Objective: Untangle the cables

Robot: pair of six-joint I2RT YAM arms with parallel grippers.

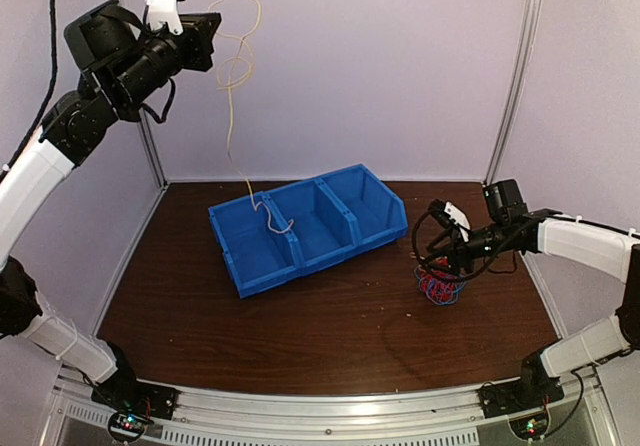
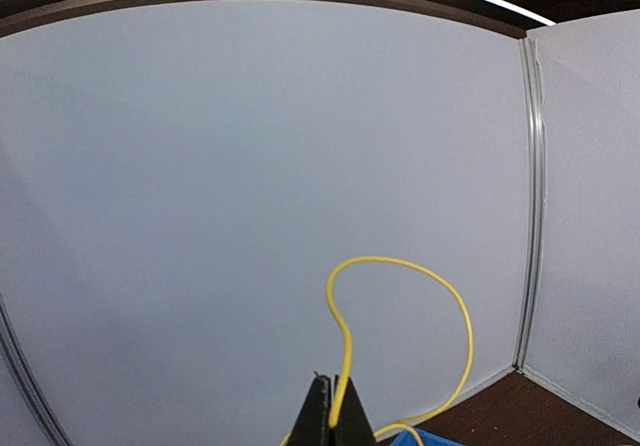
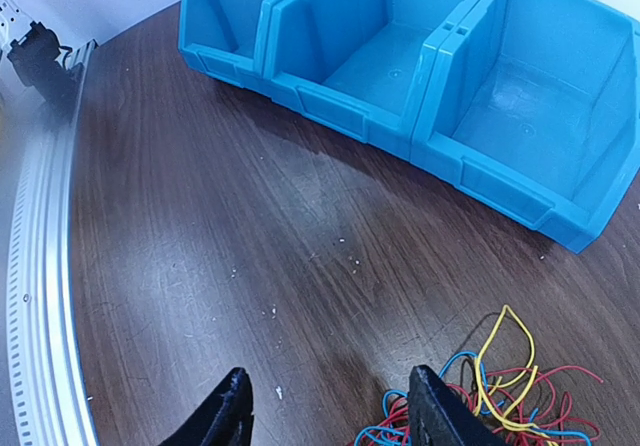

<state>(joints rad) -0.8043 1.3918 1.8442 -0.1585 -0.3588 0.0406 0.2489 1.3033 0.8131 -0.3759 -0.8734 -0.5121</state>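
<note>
1. In the left wrist view, the left gripper [image 2: 333, 408] sits at the bottom edge. Its jaws are pinched tight on a yellow cable [image 2: 349, 351], which loops up above the tips.
2. From above, that claw is high in the upper left of the frame. The yellow cable hangs from it almost straight down, and its lower end lies in the left compartment of the blue bin [image 1: 268, 278].
3. The right gripper [image 3: 330, 406] hovers low over the table [image 3: 200, 226], about half open and holding nothing.
4. The tangle of cables [image 3: 520, 411], red, blue and yellow, lies on the table at the lower right of the right wrist view. It is just beside the right-hand finger and well apart from the bin.
5. I'd say the right arm is much the nearer to that tangle. The hanging strand looks free of it.
</note>
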